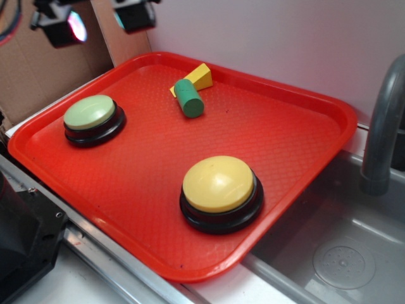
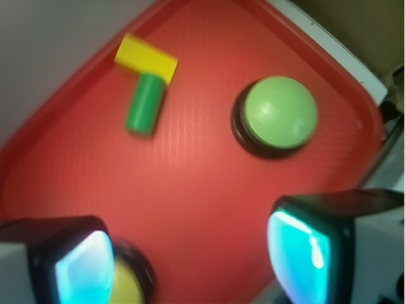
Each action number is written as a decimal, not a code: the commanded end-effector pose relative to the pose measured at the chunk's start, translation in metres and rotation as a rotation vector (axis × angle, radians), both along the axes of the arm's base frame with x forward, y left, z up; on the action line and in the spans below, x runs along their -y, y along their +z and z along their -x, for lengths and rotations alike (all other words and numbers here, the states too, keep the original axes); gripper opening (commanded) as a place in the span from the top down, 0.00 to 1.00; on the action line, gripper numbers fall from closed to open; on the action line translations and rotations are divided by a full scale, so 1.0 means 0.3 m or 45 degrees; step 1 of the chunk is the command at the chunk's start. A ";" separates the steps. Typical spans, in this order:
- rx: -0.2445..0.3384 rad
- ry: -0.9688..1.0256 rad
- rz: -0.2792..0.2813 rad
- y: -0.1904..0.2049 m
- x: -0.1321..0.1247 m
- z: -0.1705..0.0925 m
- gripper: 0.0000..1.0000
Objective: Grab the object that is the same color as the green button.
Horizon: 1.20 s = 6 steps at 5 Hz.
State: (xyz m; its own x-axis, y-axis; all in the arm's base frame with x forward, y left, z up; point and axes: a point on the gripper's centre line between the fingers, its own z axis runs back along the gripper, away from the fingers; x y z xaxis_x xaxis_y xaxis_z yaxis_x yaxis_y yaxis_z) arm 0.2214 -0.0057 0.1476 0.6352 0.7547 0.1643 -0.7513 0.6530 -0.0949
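Gripper (image 2: 190, 259): raised well above the red tray (image 2: 209, 202), pointing down, fingers (image 2: 300, 253) spread wide apart and holding nothing. Green cylinder block (image 2: 144, 104): lying on its side near the tray's far edge, one end touching the yellow wedge block (image 2: 146, 58), well apart from the gripper. Pale green dome button (image 2: 280, 114) and yellow dome button (image 1: 219, 185): each on a black base, on opposite parts of the tray; sink (image 1: 342, 253) beside the tray.

A toy-kitchen lab setup: grey sink basin (image 1: 342, 253), grey faucet (image 1: 383, 126), cardboard backdrop (image 1: 38, 69), red tray (image 1: 304, 95).
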 end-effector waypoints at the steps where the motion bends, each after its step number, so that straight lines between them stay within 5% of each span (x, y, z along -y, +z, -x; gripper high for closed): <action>1: 0.039 0.119 -0.080 -0.169 -0.071 -0.203 0.00; 3: 0.056 0.227 -0.132 -0.292 -0.133 -0.300 0.00; 5: -0.029 0.247 -0.137 -0.364 -0.159 -0.323 0.00; 6: -0.025 0.247 -0.148 -0.371 -0.160 -0.325 0.98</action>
